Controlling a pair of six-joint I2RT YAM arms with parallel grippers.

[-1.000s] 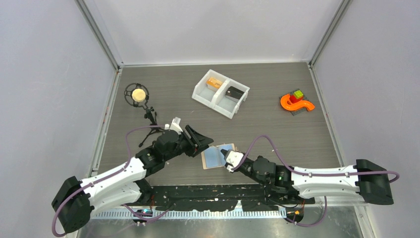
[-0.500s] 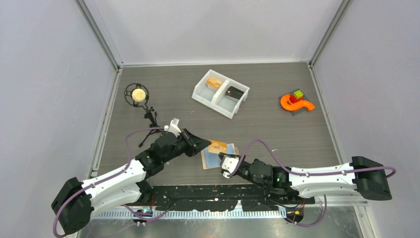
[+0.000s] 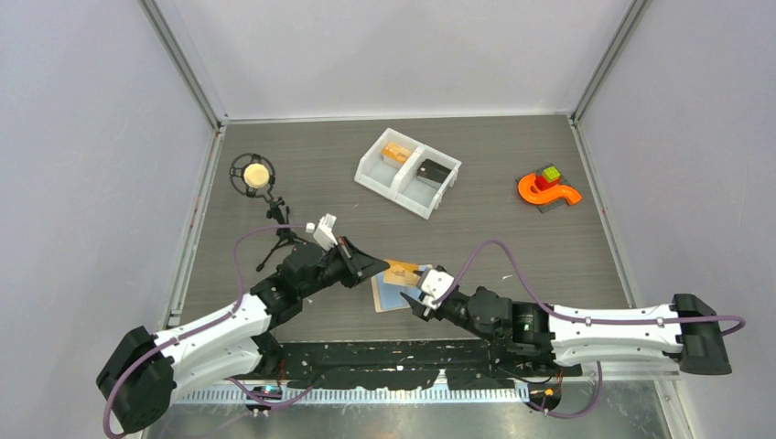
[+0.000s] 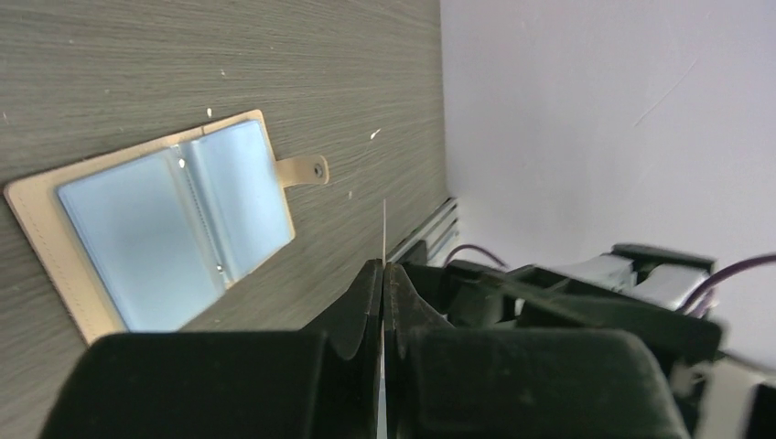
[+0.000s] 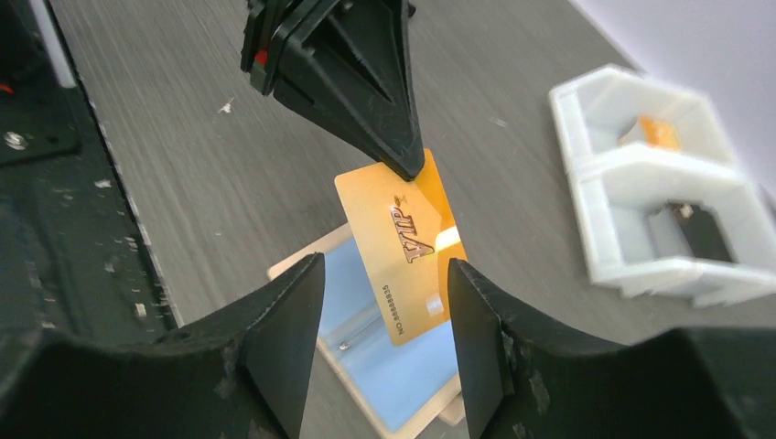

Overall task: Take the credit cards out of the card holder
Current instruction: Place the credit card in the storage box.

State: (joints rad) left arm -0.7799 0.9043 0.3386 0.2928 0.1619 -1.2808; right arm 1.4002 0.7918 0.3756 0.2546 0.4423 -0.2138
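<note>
The beige card holder (image 3: 393, 294) lies open on the table, light blue lining up; it also shows in the left wrist view (image 4: 174, 224) and the right wrist view (image 5: 407, 361). My left gripper (image 3: 377, 268) is shut on an orange-gold credit card (image 3: 403, 272), held above the holder; the right wrist view shows the card (image 5: 403, 247) pinched at its top edge. In the left wrist view only its thin edge (image 4: 384, 229) shows between my shut jaws. My right gripper (image 3: 423, 294) is open and empty, its fingers (image 5: 288, 338) either side of the card's lower end, not touching.
A white two-compartment bin (image 3: 408, 171) stands at the back middle with an orange card (image 3: 396, 152) in one side and a dark card (image 3: 432, 170) in the other. An orange toy (image 3: 547, 189) lies back right. A small tripod stand (image 3: 254, 176) is back left.
</note>
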